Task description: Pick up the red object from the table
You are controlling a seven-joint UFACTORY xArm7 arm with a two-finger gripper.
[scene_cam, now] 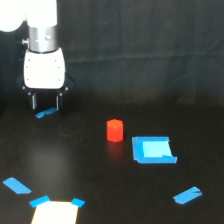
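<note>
- The fingers [45, 101] hang straight down from the white wrist housing [44, 69] at the exterior view's upper left; two thin dark prongs stand apart with a visible gap between them, released and holding nothing
- The tips sit low near the bench [100, 190], though whether they touch it cannot be told
- Just below and between the fingertips lies a small blue tape scrap [45, 113], slanted
- Above the housing rises a silver cylindrical joint [43, 37], and over that the white arm link [22, 12] runs out of the top edge
- The red object [115, 130] stands upright on the bench near the middle of the view, well apart from the fingers, toward the exterior view's right and lower in the picture; it is a small bright red-orange block with a faint reflection under it
- Just beside it on the exterior view's right lies a square frame of blue tape [153, 150] with a paler centre, not touching the block
- A slanted blue tape strip [187, 195] lies toward the lower right
- Another blue tape strip [16, 186] lies at the lower left
- A pale square patch [55, 213], with blue tape at its two upper corners, sits at the bottom edge, partly cut off
- The bench is matte black, and a dark cloth backdrop [150, 45] hangs behind it
</note>
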